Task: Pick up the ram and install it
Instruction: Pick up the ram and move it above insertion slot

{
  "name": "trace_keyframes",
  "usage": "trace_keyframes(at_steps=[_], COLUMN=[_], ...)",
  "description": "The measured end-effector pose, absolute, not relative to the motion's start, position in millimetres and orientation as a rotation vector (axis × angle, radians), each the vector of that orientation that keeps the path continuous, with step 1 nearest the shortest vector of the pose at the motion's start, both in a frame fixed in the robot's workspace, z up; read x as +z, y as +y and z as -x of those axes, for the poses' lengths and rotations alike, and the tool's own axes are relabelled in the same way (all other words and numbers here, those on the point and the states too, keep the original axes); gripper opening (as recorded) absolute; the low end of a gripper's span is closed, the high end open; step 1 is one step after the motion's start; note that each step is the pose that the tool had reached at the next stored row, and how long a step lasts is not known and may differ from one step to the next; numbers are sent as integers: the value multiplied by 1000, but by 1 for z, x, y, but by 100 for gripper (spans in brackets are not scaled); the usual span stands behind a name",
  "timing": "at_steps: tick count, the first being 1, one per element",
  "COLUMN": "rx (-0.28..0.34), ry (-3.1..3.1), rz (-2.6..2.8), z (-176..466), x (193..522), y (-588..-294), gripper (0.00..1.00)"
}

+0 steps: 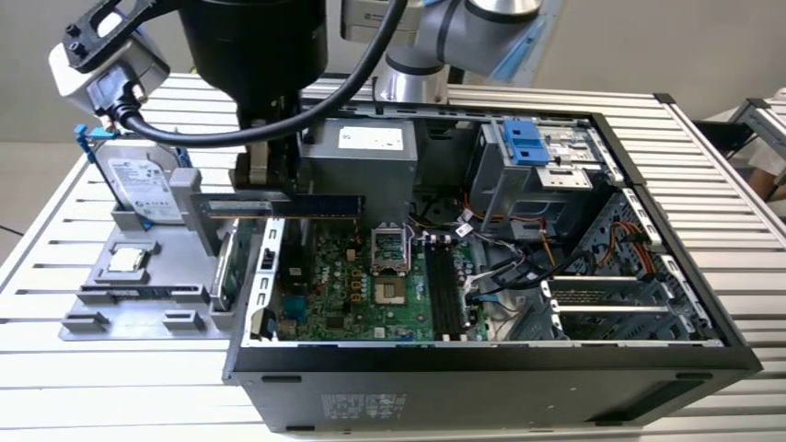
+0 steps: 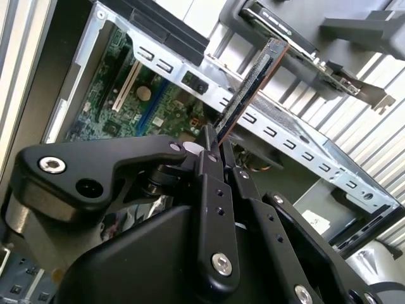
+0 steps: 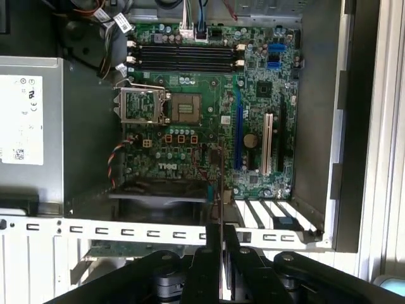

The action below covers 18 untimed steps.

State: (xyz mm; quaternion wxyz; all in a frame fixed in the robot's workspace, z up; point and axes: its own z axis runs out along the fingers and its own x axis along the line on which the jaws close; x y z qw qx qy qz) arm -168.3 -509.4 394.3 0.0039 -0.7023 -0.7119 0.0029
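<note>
Over case (image 1: 491, 357) edge at exterior view's left: gripper (image 1: 254, 191) clamped on middle of ram, stick held level, airborne, above motherboard (image 1: 356, 285); black slots (image 1: 445, 285) well apart from ram.

The exterior view looks down at a slant from above the open computer case (image 1: 491, 364), far enough back to take in the whole case and the slatted table (image 1: 74, 368). The first wrist view faces straight down past the gripper (image 3: 218, 229) onto the motherboard (image 3: 190, 120). The second wrist view sits close behind the gripper, looking obliquely along the ram (image 2: 253, 79). All three views share the motherboard.
</note>
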Motion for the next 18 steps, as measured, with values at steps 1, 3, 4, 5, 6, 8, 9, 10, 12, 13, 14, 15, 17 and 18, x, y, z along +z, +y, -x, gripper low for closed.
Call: trace_keyframes(at_steps=[1,3,4,5,6,8,9,10,12,13,14,15,17,18], rx=[9,9,9,9,9,10,10,10,10,10,10,10,10,10], ry=[-2231,-2231,-2231,-2231,-2231,-2231,-2231,-2230,-2230,-2230,-2230,-2230,-2230,-2230], rz=[2201,2201,2201,2201,2201,2201,2201,2201,2201,2200,2200,2200,2200,2200], z=[167,163,162,160,158,155,153,152,148,147,145,143,139,138], x=[394,394,394,394,394,394,394,394,394,394,394,394,394,394], y=[-509,-509,-509,-509,-509,-509,-509,-509,-509,-509,-509,-509,-509,-509], gripper=[0,0,0,0,0,0,0,0,0,0,0,0,0,0])
